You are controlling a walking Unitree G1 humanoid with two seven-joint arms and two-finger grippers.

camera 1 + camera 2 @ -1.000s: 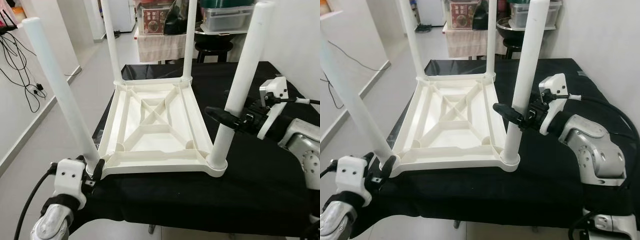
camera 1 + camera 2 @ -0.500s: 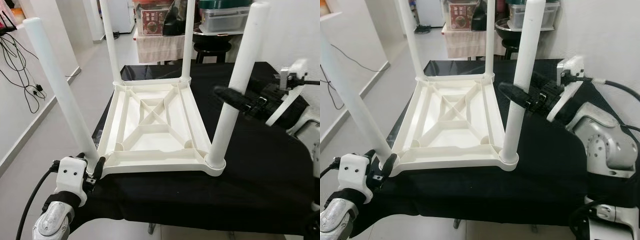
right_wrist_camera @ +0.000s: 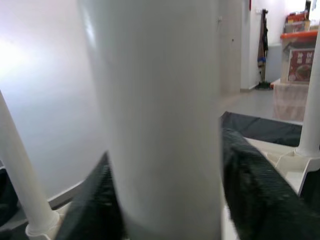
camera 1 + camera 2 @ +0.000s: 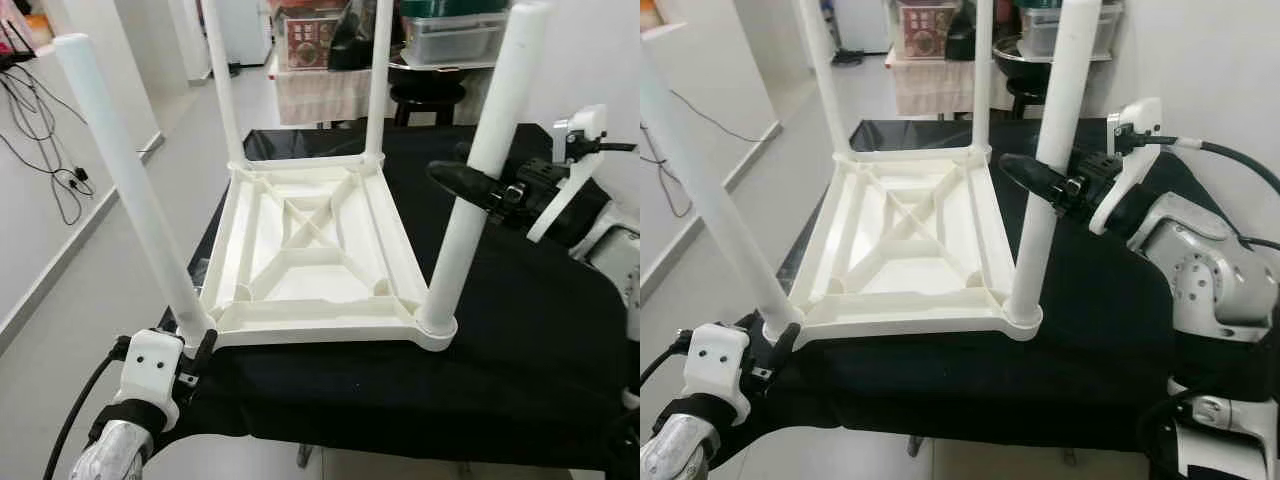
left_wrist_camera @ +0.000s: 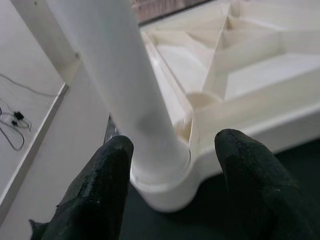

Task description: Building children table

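Black cloth covers the tabletop [image 4: 520,340], and on it lies one white plastic children's table [image 4: 310,250], turned upside down with its ribbed underside facing up. Four white round legs stand in its corner sockets: two far legs [image 4: 222,80] at the back and two near ones at the front. No writing on the table can be read; a box [image 4: 308,38] on the shelf behind carries a printed label too small to make out. The right arm reaches in from the right side, wrist bent inward, and the right gripper [image 4: 478,188] has its black fingers on either side of the near right leg [image 4: 482,170] about halfway up, pressed against it. The left arm comes up from below the front edge, and the left gripper [image 5: 172,175] sits at the foot of the near left leg [image 4: 130,180], its two fingers [image 5: 100,195] spread apart on either side of the socket without closing on it.
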